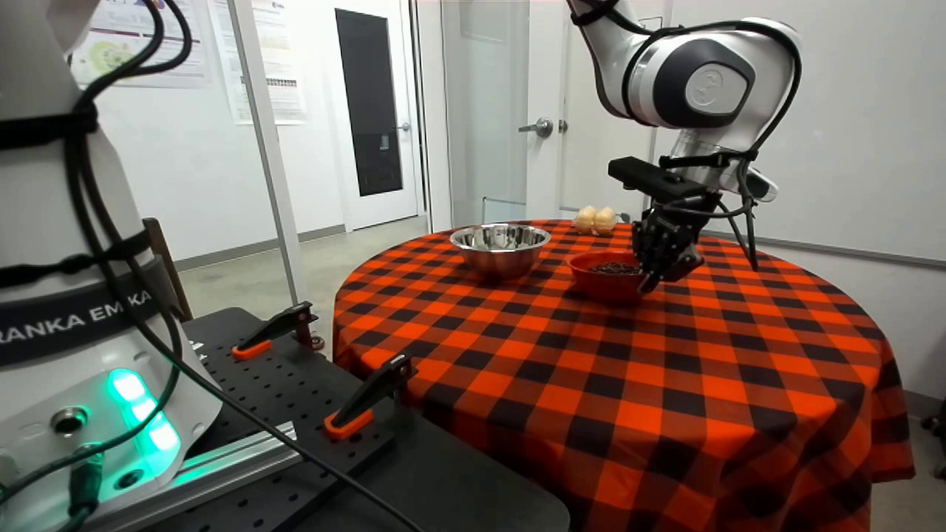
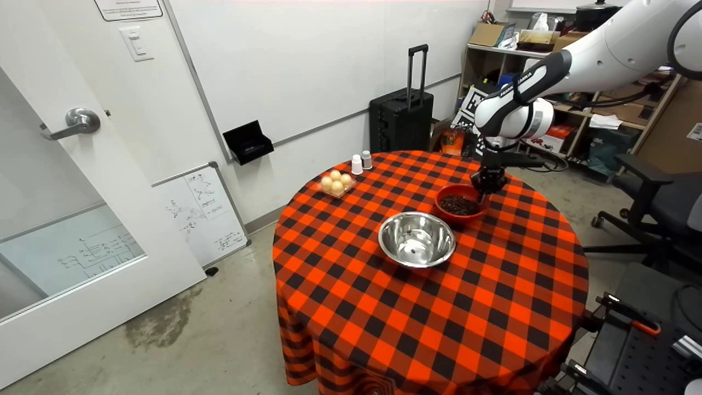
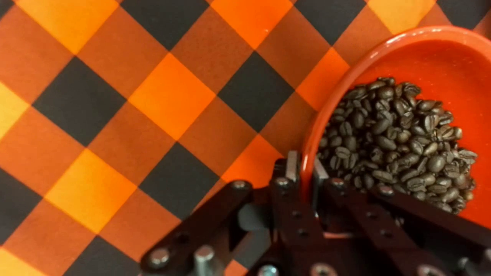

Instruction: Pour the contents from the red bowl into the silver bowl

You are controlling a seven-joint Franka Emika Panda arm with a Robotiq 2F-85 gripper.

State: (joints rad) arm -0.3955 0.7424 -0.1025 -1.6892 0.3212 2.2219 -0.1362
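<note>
Lab room, robot base (image 1: 74,384), wall posters (image 1: 281,63), scribbled whiteboard (image 2: 204,214), shelves (image 2: 504,52)

Red-and-black checks pattern the surface (image 1: 628,384), with a bright red bowl (image 1: 602,284), dark brown coffee beans (image 3: 399,149), a silver bowl (image 1: 499,261) and a black pincer (image 3: 306,168).

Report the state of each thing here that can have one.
Red bowl: held by the rim; lifted or not, unclear
Hand: shut on that rim
Beans: heaped inside the red bowl
Silver bowl: upright, no bean pile inside
Small containers: upright
Suitcase handle: extended
Base lights: lit green
Near door: looks open
</note>
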